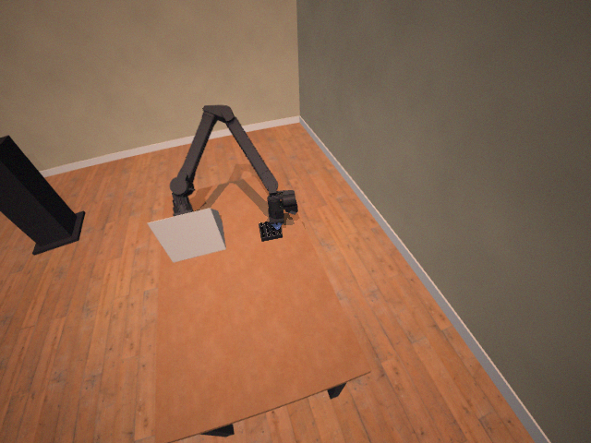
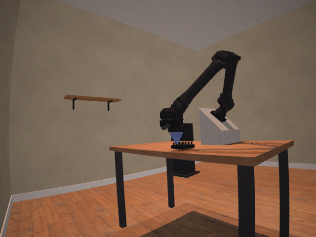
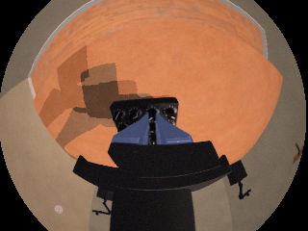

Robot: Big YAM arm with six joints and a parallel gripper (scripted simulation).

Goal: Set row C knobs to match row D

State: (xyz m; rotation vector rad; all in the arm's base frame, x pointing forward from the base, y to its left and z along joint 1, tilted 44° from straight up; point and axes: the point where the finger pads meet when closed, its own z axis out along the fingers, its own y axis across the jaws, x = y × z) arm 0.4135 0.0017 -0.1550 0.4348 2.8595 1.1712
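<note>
The small black knob box (image 1: pixel 266 235) (image 2: pixel 188 146) (image 3: pixel 127 115) stands on its feet on the orange table (image 1: pixel 247 309) (image 2: pixel 204 150), near the table's far right edge in the top view. My gripper (image 1: pixel 273 223) (image 2: pixel 177 143) (image 3: pixel 152 116) points straight down onto the box. Its blue fingers are shut on one knob near the box's far edge in the top view. The fingers hide that knob, and I cannot tell its row or number. The white lines and marks are too small to read in any view.
A white wedge-shaped block (image 1: pixel 188 234) (image 2: pixel 217 132) stands on the table beside the arm's base. A black cabinet (image 1: pixel 29 200) (image 2: pixel 184 165) stands on the floor beyond the table. A wooden shelf (image 2: pixel 92 98) hangs on the wall.
</note>
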